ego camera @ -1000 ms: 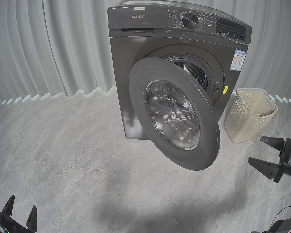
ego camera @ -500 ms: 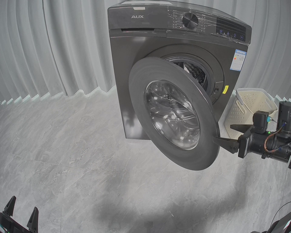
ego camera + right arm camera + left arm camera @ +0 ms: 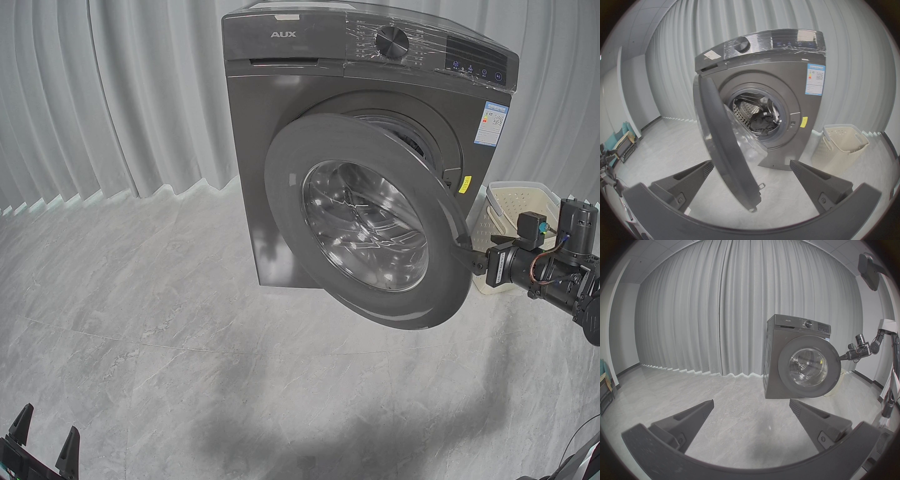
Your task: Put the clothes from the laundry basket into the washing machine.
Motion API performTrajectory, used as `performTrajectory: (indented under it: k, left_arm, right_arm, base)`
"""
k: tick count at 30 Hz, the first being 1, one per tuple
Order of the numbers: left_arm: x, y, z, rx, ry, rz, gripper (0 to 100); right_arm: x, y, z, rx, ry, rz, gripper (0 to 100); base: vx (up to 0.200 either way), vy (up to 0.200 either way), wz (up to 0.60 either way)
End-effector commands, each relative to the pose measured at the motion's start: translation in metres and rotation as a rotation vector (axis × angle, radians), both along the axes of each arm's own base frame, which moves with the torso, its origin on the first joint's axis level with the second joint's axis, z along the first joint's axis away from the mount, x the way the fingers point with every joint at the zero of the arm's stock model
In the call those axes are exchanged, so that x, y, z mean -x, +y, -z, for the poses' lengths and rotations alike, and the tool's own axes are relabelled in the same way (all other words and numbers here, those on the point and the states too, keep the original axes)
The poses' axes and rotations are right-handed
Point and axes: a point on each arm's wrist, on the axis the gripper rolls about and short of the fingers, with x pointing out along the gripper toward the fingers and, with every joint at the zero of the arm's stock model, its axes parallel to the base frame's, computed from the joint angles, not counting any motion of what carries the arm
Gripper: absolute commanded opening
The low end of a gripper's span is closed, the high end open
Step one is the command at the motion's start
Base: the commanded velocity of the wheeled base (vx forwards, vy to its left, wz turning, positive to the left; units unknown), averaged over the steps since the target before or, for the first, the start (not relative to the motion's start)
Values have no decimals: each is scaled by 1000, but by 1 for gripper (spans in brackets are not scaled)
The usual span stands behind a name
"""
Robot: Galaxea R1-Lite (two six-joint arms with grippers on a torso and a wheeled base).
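The right hand [image 3: 750, 163] is spread, straddling the free edge of the washing machine door [image 3: 725, 137]; the left hand [image 3: 750, 402] is spread too, low over the floor [image 3: 725, 396]. Dark clothes [image 3: 761, 122] lie in the drum [image 3: 746, 109] — the laundry basket [image 3: 840, 147] stands beside.

even bright light, soft shadows, glare on door glass [image 3: 365, 225], wrist views curved, dark at corners

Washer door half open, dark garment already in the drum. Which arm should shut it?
Right. The right gripper is at the door's free edge, its open fingers either side of the rim. The left gripper hangs low, far from the washing machine.
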Motion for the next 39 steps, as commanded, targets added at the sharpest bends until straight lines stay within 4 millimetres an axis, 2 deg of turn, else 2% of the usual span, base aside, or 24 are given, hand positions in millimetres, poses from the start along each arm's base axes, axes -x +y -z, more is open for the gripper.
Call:
performTrajectory:
  k: [1,5,8,12,14,16,17,18,22,24,25,31,39]
  left_arm:
    - [0,0,5,0,6,0,100]
    - [0,0,5,0,6,0,100]
    - [0,0,5,0,6,0,100]
    - [0,0,5,0,6,0,100]
    - [0,0,5,-2,6,0,100]
    - [0,0,5,-2,6,0,100]
    - [0,0,5,-2,5,0,100]
    - [0,0,5,-2,5,0,100]
    - [0,0,5,-2,6,0,100]
    - [0,0,5,-2,5,0,100]
    - [0,0,5,-2,5,0,100]
    - [0,0,5,-5,5,0,100]
    - [0,0,5,-19,7,4,100]
  right_arm:
    - [-6,-21,-1,5,-11,101,100]
    - [-15,-33,-1,5,-51,192,100]
    - [-17,-37,10,12,-18,204,100]
    - [-6,-35,22,21,24,187,100]
    - [4,-35,23,23,28,171,100]
    - [6,-35,22,22,26,168,100]
    - [26,-30,24,18,38,106,100]
    - [35,-26,27,19,48,67,100]
    - [65,-13,42,22,102,-63,100]
    - [68,-11,44,23,107,-80,100]
    - [79,-1,51,20,137,-168,100]
    - [82,16,51,-34,155,-274,100]
    - [83,44,41,-166,194,-366,100]
  base:
    - [0,0,0]
    - [0,0,0]
    - [0,0,0]
    - [0,0,0]
    - [0,-100,0]
    - [0,-200,0]
    - [0,-200,0]
    - [0,-200,0]
    - [0,-200,0]
    - [0,-200,0]
    - [0,-200,0]
    - [0,-200,0]
    - [0,0,0]
